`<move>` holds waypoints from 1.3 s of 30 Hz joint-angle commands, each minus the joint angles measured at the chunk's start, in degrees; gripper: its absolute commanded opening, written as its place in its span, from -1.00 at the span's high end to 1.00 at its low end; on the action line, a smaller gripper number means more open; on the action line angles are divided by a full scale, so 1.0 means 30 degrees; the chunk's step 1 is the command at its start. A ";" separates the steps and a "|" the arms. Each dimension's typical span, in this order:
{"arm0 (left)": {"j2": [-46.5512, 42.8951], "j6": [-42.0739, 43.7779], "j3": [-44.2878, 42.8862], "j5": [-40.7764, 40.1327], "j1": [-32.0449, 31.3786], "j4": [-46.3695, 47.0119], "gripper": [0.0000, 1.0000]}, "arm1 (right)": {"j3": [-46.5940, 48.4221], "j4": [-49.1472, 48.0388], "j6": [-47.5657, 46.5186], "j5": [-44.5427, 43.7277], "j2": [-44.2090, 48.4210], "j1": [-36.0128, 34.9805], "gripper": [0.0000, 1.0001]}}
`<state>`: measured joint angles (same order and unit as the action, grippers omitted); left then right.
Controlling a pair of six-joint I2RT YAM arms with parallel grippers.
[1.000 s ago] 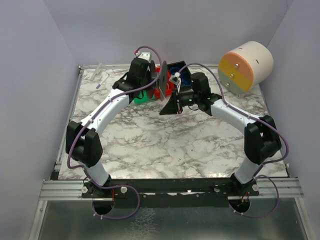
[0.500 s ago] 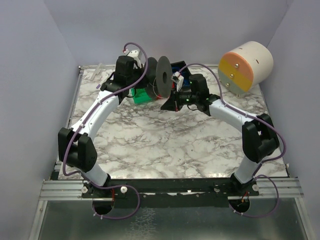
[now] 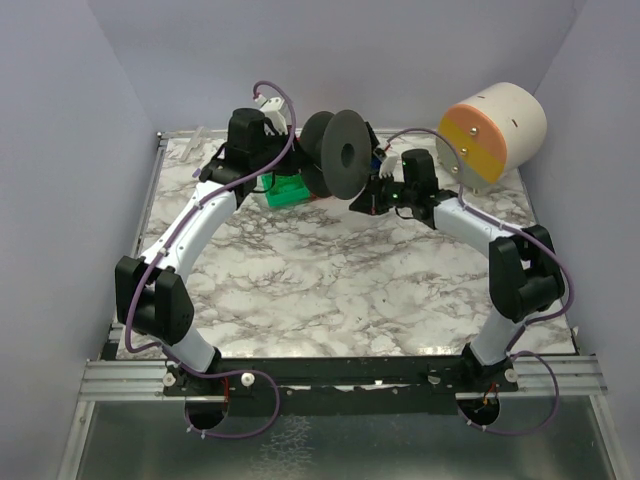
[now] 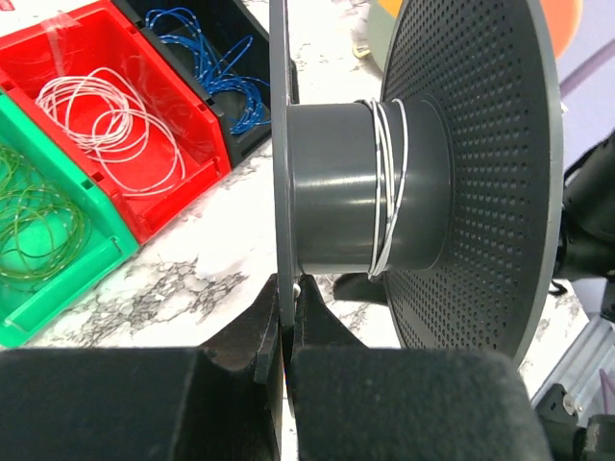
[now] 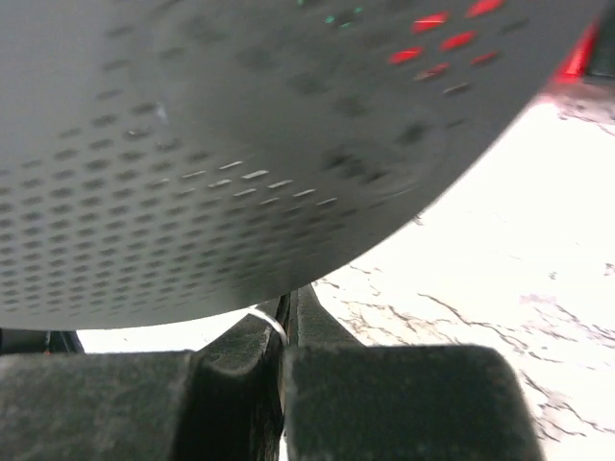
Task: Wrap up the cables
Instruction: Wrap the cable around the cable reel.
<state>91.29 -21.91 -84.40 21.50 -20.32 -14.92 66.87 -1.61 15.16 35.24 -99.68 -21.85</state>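
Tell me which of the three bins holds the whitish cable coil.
The red bin, in the middle: the green bin holds green cable, the black bin blue.

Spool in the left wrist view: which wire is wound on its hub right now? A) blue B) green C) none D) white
D: a few turns of white wire circle the hub of the spool, while the blue wire and green wire lie in loose coils beside it.
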 commanded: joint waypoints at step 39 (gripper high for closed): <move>-0.0060 1.0768 -0.3666 -0.4763 -0.3765 -0.5134 1.00 | 0.6364 1.1115 -0.8774 0.6583 -0.1352 0.5377 0.99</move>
<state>91.07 7.94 -92.71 14.74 -31.35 -30.83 82.72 22.74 -4.08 57.41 -103.72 -5.78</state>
